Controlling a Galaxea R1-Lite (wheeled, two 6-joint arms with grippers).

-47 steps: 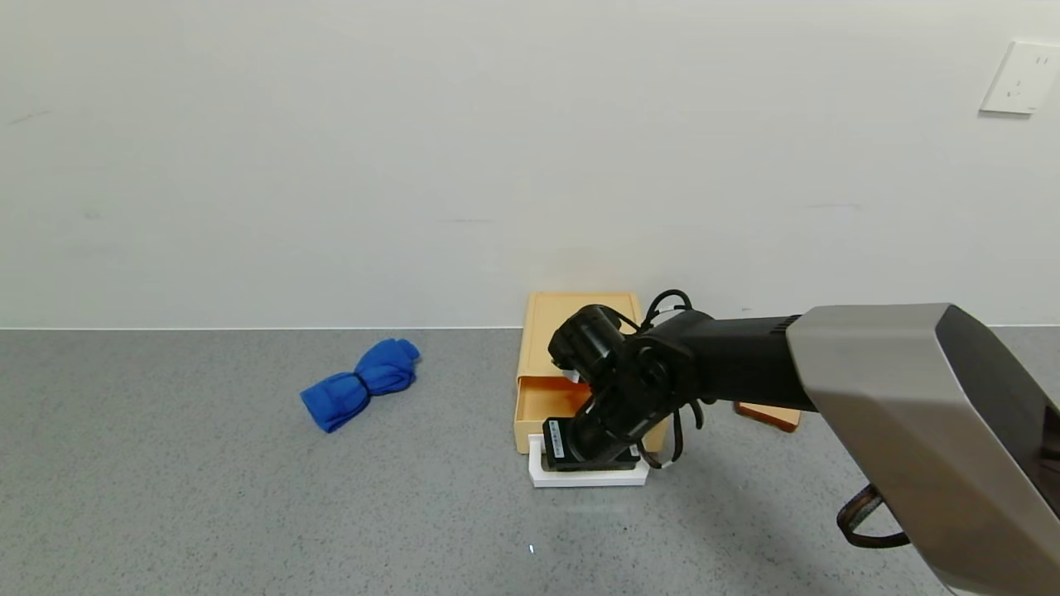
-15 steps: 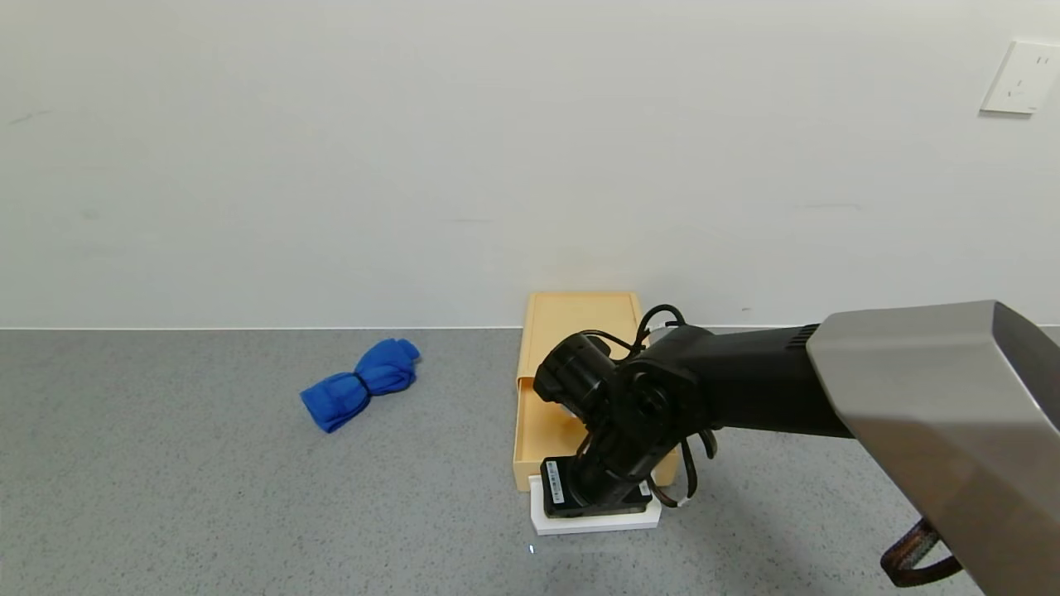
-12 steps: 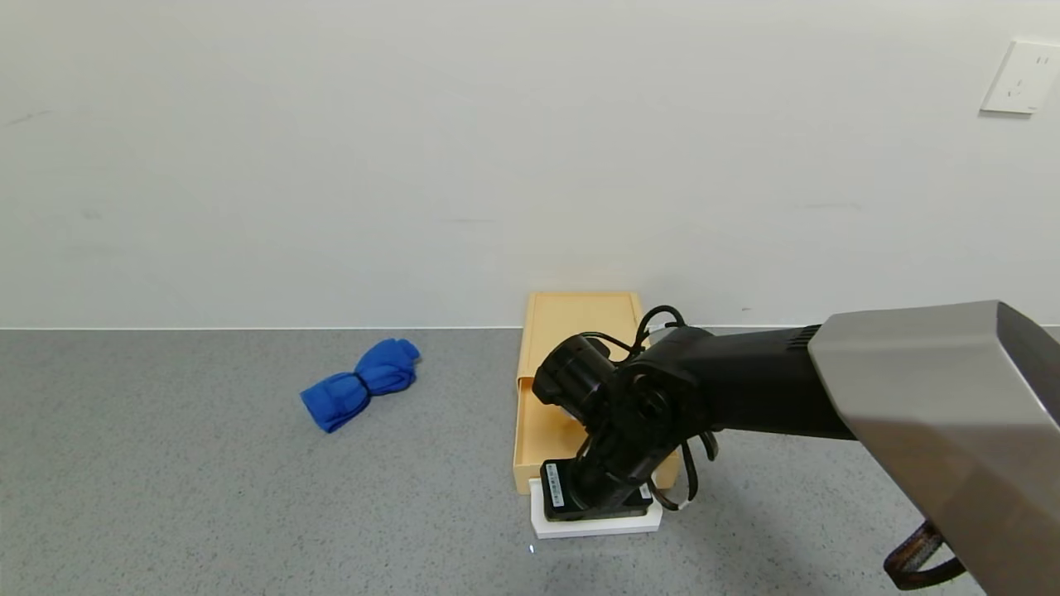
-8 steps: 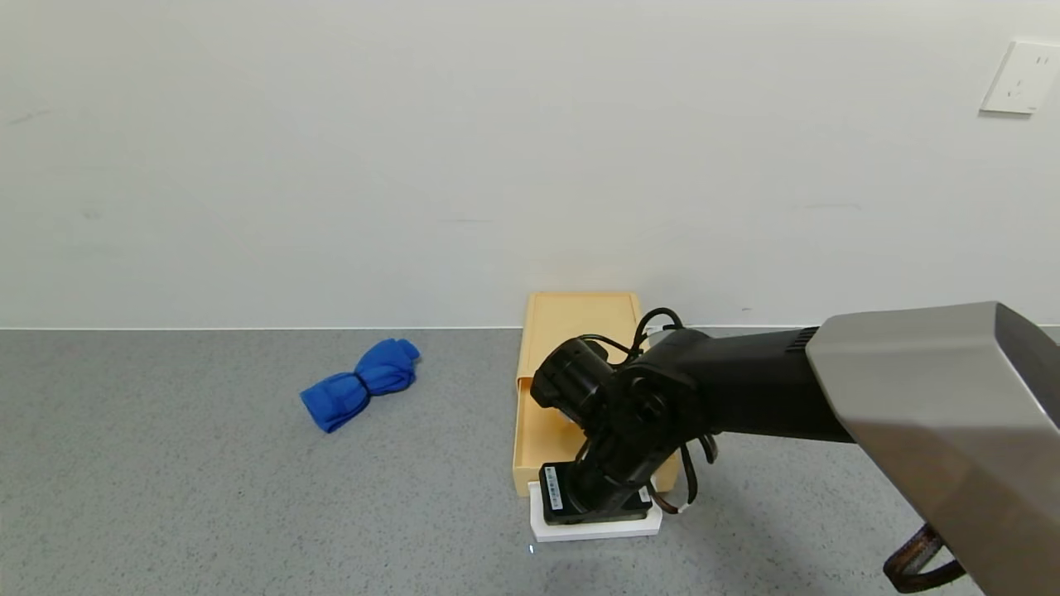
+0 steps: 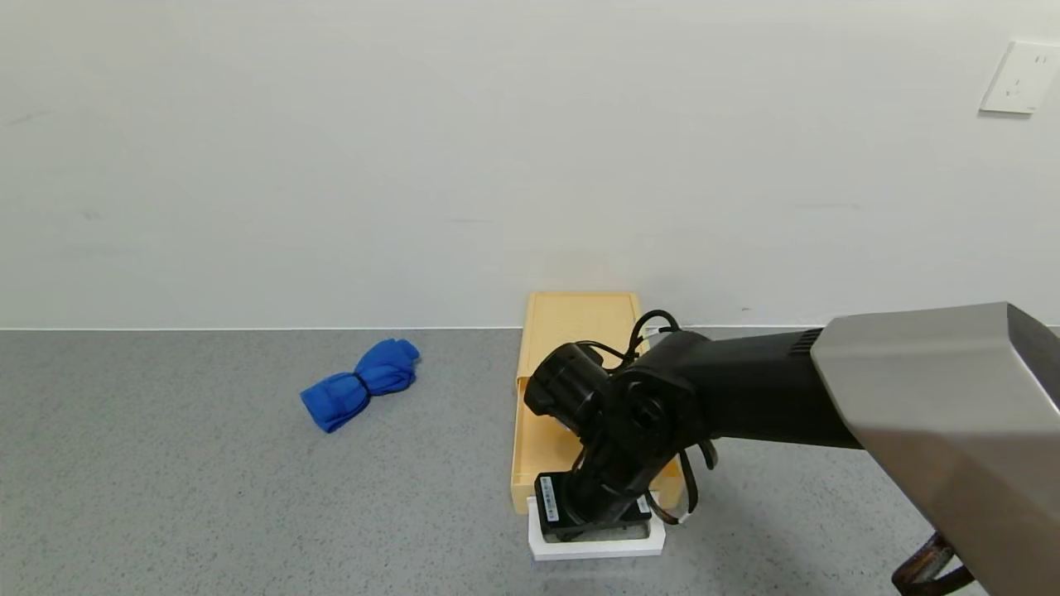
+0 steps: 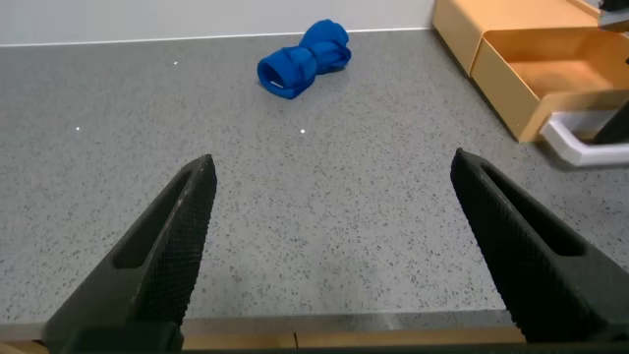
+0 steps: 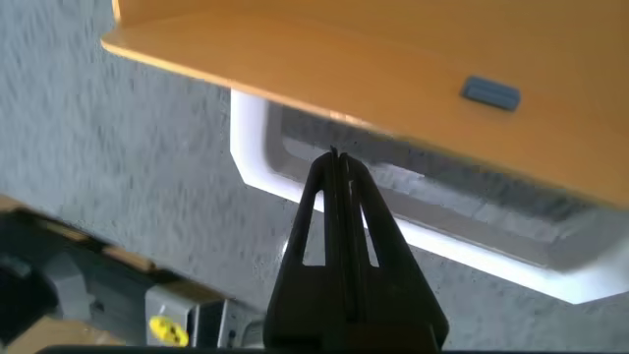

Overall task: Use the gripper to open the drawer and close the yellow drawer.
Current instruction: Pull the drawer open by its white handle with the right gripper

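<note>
The right gripper (image 7: 334, 167), fingers pressed together, is hooked inside the white handle (image 5: 596, 547) of the pulled-out drawer (image 5: 542, 443), while the left gripper (image 6: 334, 246) is parked with fingers spread.

Blue rolled cloth (image 5: 362, 383) on grey speckled countertop (image 5: 166, 480) (near the wall); white wall socket (image 5: 1019, 78), upper right.

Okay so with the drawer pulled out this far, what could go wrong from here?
Two risks, as judgements. The right end effector is shut, its tip hooked inside the white loop handle rather than clamped on it, so it could slip out mid-pull. The tray already sits well out of the yellow drawer; further pulling might draw it free or drag the box along the counter. The left end effector hangs open, away.
</note>
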